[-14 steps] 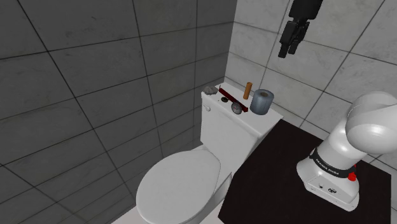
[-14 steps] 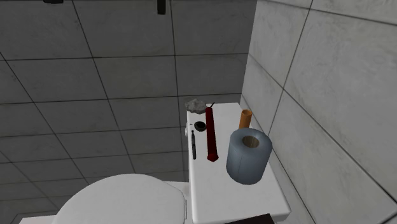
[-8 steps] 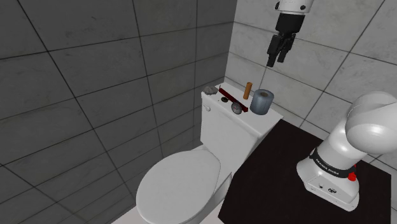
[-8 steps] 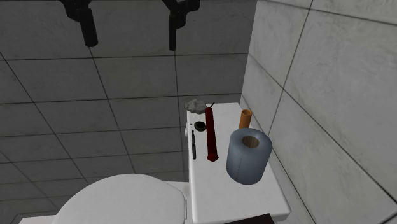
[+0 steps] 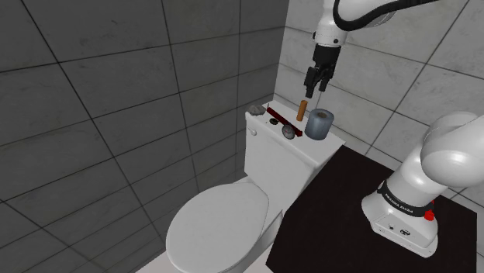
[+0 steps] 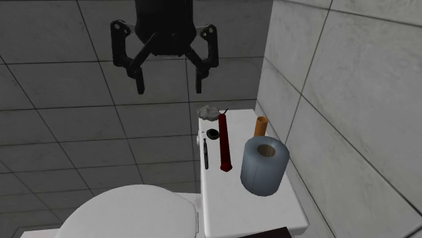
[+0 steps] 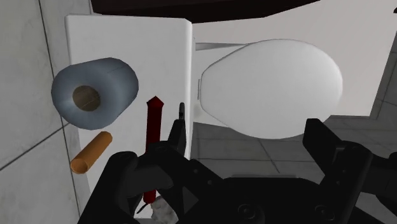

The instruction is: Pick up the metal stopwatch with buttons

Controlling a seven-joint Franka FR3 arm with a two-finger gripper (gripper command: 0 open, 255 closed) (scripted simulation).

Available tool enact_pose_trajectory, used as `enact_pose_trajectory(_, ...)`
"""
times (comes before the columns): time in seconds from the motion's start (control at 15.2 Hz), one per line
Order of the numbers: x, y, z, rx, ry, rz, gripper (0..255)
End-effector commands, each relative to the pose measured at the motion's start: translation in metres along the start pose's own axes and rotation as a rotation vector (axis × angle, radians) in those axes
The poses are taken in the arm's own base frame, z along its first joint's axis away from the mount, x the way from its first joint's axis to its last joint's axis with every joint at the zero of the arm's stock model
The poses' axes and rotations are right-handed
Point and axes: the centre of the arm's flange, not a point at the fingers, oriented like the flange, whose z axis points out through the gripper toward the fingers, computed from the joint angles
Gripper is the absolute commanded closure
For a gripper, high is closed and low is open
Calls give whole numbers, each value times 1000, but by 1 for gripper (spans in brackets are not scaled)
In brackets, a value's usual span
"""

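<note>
Jaws hang wide open and empty in the second exterior view's upper middle, above the tank (image 6: 233, 203); the stopwatch (image 6: 212, 134) lies mid-frame beside a red stick (image 6: 224, 145).

White toilet tank (image 6: 233, 203), blue-grey toilet roll (image 6: 264, 165), dark red stick (image 6: 224, 142), orange cylinder (image 6: 260, 126) (black hand (image 6: 170, 88)).

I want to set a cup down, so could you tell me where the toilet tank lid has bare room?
The tank lid is bare between the toilet paper roll and the stand. A narrow strip runs between the dark red stick and orange cylinder. Around the stopwatch it is crowded.
</note>
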Motion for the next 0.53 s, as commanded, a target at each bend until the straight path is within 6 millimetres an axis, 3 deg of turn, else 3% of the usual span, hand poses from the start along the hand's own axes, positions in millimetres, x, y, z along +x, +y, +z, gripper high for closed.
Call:
enact_pose_trajectory(0.0, 17, 7, 22, -8, -3, 6, 0)
enact_pose_trajectory(0.46, 72, 30, 93, -34, -20, 26, 0)
